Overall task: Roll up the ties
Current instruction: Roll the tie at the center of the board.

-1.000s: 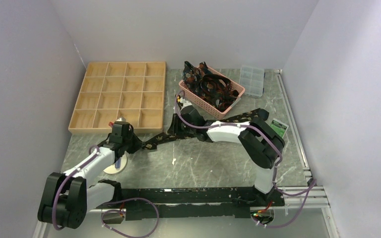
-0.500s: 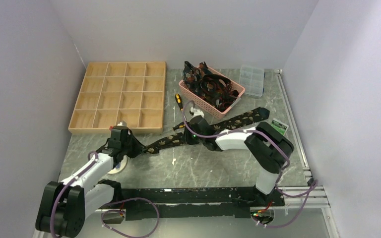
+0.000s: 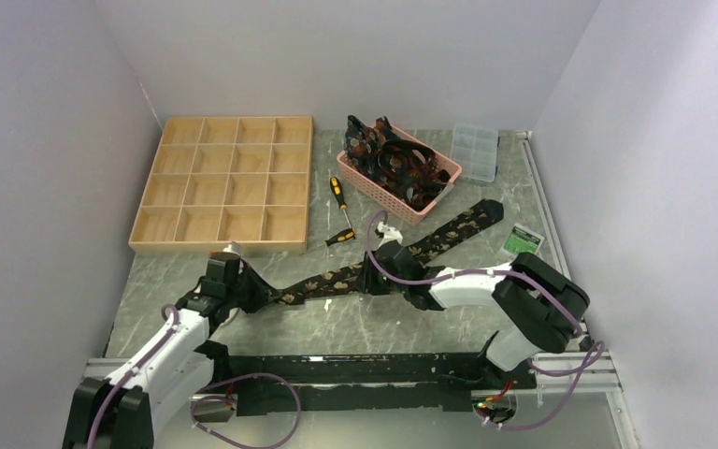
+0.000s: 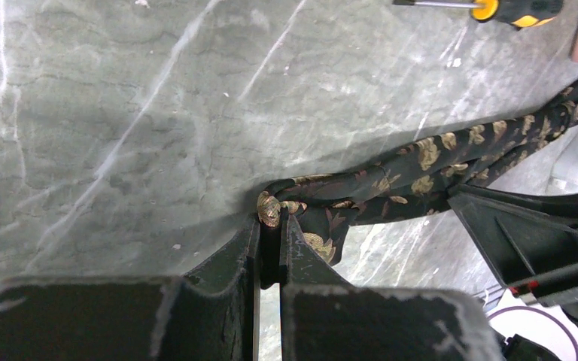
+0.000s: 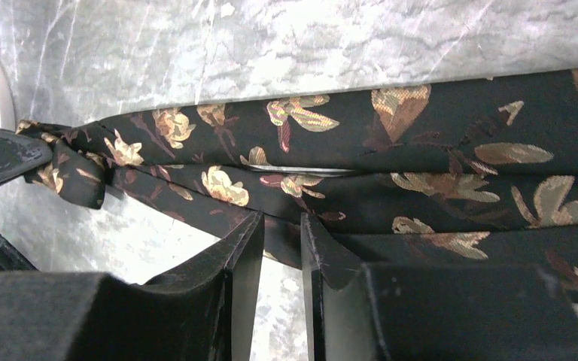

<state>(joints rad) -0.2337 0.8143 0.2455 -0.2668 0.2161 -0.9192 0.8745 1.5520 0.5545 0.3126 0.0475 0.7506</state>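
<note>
A black tie (image 3: 323, 282) with tan-gold leaves lies stretched across the table, from near the left arm to its wide pointed end (image 3: 486, 210) at the right. My left gripper (image 3: 241, 288) is shut on the bunched narrow end of the tie (image 4: 271, 209); in the left wrist view the left gripper (image 4: 271, 226) pinches the fabric at its tips. My right gripper (image 3: 385, 271) is at the middle of the tie. In the right wrist view the right gripper (image 5: 281, 223) has its jaws apart at the near edge of the tie (image 5: 421, 150). More ties (image 3: 397, 164) are heaped in a pink basket.
A wooden compartment tray (image 3: 224, 182) stands at the back left. The pink basket (image 3: 374, 182) is at the back centre, with a clear plastic box (image 3: 476, 150) beside it. A yellow-handled screwdriver (image 3: 339, 198) lies between tray and basket. A green card (image 3: 524, 240) lies at the right.
Both arms have drawn back toward the near edge and dragged the tie along with them. The right arm has left the screwdriver uncovered.
</note>
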